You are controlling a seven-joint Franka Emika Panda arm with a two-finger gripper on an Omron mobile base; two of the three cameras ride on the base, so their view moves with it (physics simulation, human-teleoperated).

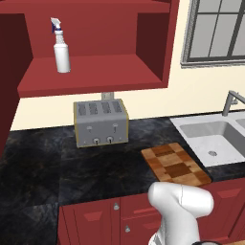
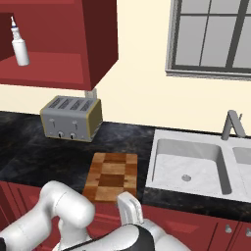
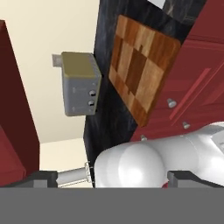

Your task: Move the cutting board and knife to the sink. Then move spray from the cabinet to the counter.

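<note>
The checkered wooden cutting board (image 1: 174,164) (image 2: 112,176) (image 3: 142,65) lies flat at the counter's front edge, just left of the sink (image 1: 191,127) (image 2: 169,152). The knife is out of view. A white spray (image 1: 61,48) (image 2: 19,46) stands upright on the shelf of the open red cabinet (image 1: 95,74) (image 2: 54,68). My gripper (image 3: 114,177) is open, its two dark fingertips (image 3: 41,177) far apart with nothing between them. It hangs raised in front of the counter, higher than and short of the board.
A grey toaster (image 1: 101,122) (image 2: 72,117) (image 3: 79,83) sits at the back of the black counter (image 1: 57,167) (image 2: 34,157), under the cabinet. A grey faucet (image 1: 232,101) (image 2: 233,125) rises behind the sink. Red base cabinet doors (image 1: 100,220) with knobs run below.
</note>
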